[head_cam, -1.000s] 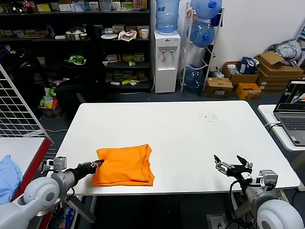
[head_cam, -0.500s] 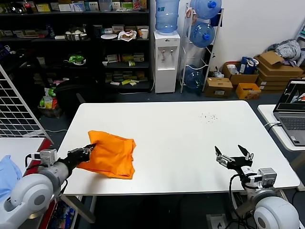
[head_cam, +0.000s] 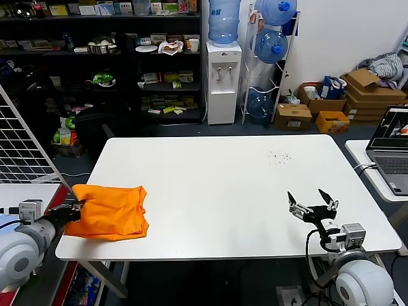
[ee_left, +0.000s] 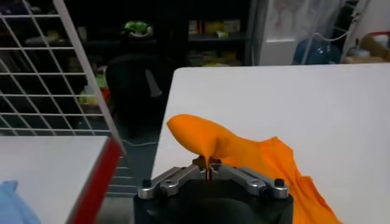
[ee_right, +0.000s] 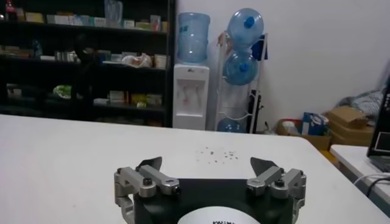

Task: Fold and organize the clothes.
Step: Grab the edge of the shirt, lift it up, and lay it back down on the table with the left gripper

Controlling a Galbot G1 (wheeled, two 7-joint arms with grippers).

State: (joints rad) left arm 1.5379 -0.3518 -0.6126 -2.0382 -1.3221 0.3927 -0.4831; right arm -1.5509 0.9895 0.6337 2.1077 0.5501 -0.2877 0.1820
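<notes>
The folded orange T-shirt (head_cam: 109,211) is seen at the near left corner of the white table (head_cam: 223,185), its bulk resting on the tabletop and its left edge drawn out to, and perhaps slightly past, that table's left rim. That edge is pinched by the left gripper (head_cam: 71,211), whose jaws are clamped tight on a bunched peak of the fabric; in the left wrist view the cloth (ee_left: 244,159) is seen rising into a small hump just where it enters the gripper (ee_left: 209,172), then spreading away from it over the tabletop. The garment's long axis is judged to run roughly along the table's near edge, so it lies away from the left gripper toward the table's middle. The right gripper (head_cam: 313,205) is held over the near right part of the same table, well apart from the shirt, with its fingers (ee_right: 150,165) spread wide and nothing between them. The left arm is therefore much the nearer, and already attached. Any further placing of the shirt is judged to depend on that single pinch point, from which the fabric trails toward the table's centre; a light blue cloth (ee_left: 9,204) lies on a separate surface beyond the table's left rim.
</notes>
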